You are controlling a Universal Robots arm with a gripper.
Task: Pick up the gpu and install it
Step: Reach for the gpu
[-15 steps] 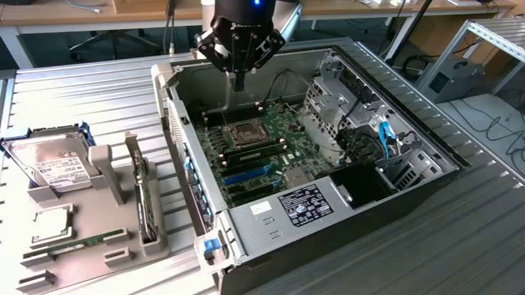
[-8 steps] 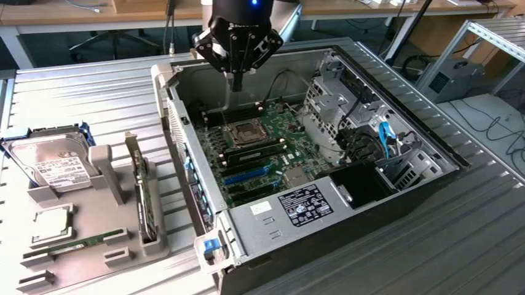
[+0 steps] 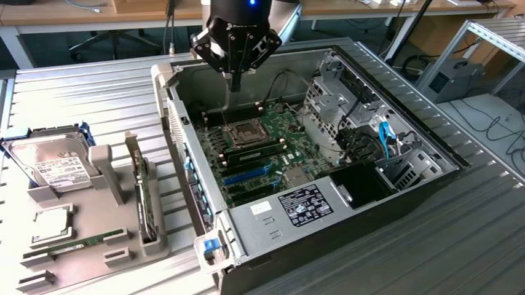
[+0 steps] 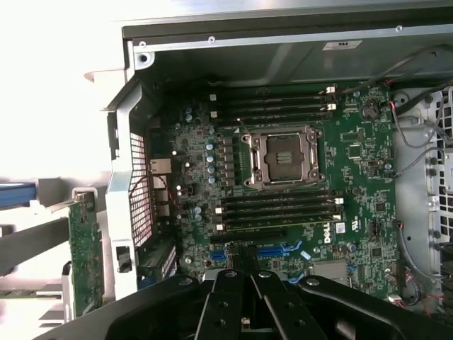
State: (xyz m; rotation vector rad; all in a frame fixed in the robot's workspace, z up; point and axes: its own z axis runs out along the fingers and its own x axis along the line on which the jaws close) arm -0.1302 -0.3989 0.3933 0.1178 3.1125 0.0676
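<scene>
- The arm [image 3: 246, 9] is cut off by the upper edge of the exterior view, so that little more than the wrist and the end effector [image 3: 235, 85] is seen.
- The end effector's fingers are brought together on nothing. It is held above the open computer case [image 3: 246, 221], over the motherboard [image 3: 271, 147].
- In the wrist view the end effector [image 4: 244, 269] is seen from behind as a dark mass, by which the near edge of the motherboard [image 4: 354, 177] is hidden; the processor socket [image 4: 283, 159] is left in plain sight.
- The gpu [image 3: 145, 200] is stood on edge in a grey holder [image 3: 107, 178] just beside the case, on the exterior view's left. Being seen edge-on, its fan side cannot be made out.
- In the wrist view the gpu [image 4: 85, 248] is shown as a narrow green strip outside the case wall.
- A hard drive [image 3: 53, 166] and a memory stick [image 3: 78, 244] are kept in the same holder, which is cut off at the lower edge.
- Everything is carried on a ribbed metal counter [image 3: 98, 86].
- Behind it, wooden desks [image 3: 82, 15] are seen; at the exterior view's right, an aluminium frame [image 3: 484, 37] and loose cables [image 3: 500, 123] on the floor.
</scene>
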